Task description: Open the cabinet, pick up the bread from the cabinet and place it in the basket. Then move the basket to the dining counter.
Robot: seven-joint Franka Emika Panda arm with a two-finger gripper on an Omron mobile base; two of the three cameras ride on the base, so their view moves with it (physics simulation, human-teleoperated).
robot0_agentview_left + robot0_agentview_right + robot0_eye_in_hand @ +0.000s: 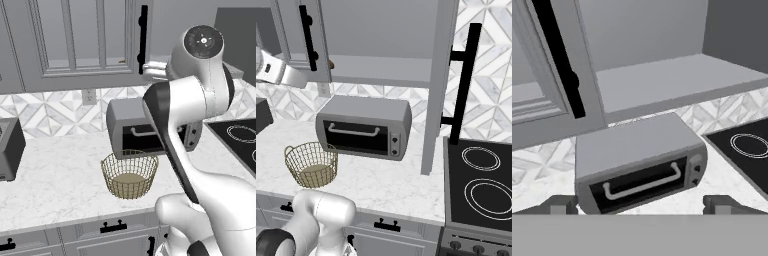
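Observation:
The grey cabinet (381,35) has its right door (438,85) swung out edge-on, and its inner shelf (662,80) shows bare in the hand view. The bread (331,64), a small brown lump, peeks out on the shelf just behind the left door's black handle (308,37). My gripper (296,77) hovers at shelf height just left of that door's lower edge. It is open, with both fingertips (562,204) wide apart and nothing between them. The gold wire basket (129,175) stands upright on the marble worktop below. The dining counter is out of view.
A grey toaster oven (363,127) sits on the worktop behind the basket, under the open cabinet. A black stovetop (481,185) lies to the right and a dark toaster (7,150) to the far left. Grey drawers (112,227) run under the worktop edge.

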